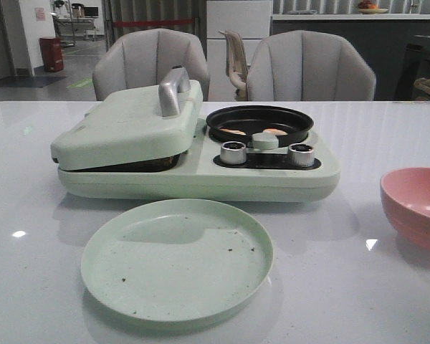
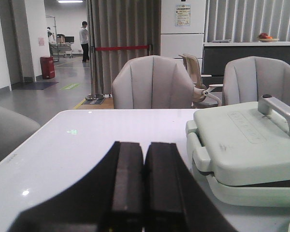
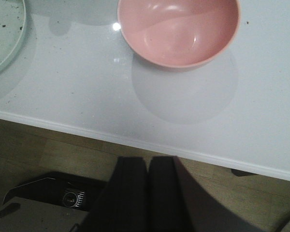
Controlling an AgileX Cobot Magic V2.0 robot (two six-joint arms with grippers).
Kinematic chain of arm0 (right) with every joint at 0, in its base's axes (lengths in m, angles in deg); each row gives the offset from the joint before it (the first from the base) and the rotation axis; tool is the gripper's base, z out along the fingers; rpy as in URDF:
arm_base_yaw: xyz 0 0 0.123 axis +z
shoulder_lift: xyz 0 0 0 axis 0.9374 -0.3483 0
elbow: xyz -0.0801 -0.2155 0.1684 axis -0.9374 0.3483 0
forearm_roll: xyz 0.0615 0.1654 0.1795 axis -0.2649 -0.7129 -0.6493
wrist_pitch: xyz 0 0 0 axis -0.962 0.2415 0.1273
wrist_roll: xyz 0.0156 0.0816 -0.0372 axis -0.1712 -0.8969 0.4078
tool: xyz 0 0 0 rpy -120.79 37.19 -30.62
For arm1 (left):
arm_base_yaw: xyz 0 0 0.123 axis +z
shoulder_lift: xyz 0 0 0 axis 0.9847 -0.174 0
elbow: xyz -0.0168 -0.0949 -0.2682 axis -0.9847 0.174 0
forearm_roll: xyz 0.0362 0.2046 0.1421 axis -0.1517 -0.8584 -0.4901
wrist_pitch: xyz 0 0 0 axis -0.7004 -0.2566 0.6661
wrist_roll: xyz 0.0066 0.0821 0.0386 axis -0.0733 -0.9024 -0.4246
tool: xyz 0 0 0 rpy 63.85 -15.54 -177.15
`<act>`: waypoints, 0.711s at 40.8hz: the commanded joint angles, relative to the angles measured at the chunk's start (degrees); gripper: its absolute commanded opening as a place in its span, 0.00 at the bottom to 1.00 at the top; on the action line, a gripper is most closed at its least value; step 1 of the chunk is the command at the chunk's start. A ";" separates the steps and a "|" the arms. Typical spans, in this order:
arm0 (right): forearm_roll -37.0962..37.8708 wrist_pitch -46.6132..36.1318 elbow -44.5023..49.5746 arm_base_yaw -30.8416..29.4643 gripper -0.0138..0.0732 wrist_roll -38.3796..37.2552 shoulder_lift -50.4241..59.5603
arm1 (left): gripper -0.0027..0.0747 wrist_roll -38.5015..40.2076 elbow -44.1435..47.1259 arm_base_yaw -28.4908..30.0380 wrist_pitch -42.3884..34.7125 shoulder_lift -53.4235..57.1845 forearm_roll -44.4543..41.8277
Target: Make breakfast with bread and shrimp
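Two small pale orange shrimp [image 1: 234,132] [image 1: 276,132] lie in the black round pan [image 1: 259,122] on the right half of the pale green breakfast maker [image 1: 201,172]. Its lid [image 1: 129,129] with the metal handle [image 1: 173,89] is down over the left half; the bread is out of view. My left gripper [image 2: 144,159] is shut and empty, well above the table left of the maker. Shut as well with nothing held, my right gripper [image 3: 149,169] hangs off the near table edge, the pink bowl [image 3: 180,29] beyond it. Neither gripper appears in the front view.
A pale green plate [image 1: 178,258] with dark crumbs lies in front of the maker. The pink bowl [image 1: 416,208] sits at the right. Two metal knobs [image 1: 233,152] [image 1: 301,154] front the pan. Grey chairs [image 1: 312,68] stand behind the table. The white table edge [image 3: 135,140] runs under the right gripper.
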 commanded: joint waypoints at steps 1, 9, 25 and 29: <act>-0.56 -2.69 -1.66 0.17 0.21 -0.10 -0.10 | 0.16 0.01 0.38 0.01 -5.30 1.23 -0.06; -0.56 -2.69 -1.66 0.17 0.21 -0.10 -0.10 | 0.16 0.01 0.38 0.01 -5.30 1.23 -0.06; -0.16 -2.68 -1.66 0.17 0.21 -0.05 -0.10 | 0.16 0.01 0.38 0.01 -5.30 1.23 -0.06; 1.34 -3.47 -1.66 -0.30 0.21 -0.05 1.42 | 0.16 0.01 0.38 0.01 -5.30 1.23 -0.06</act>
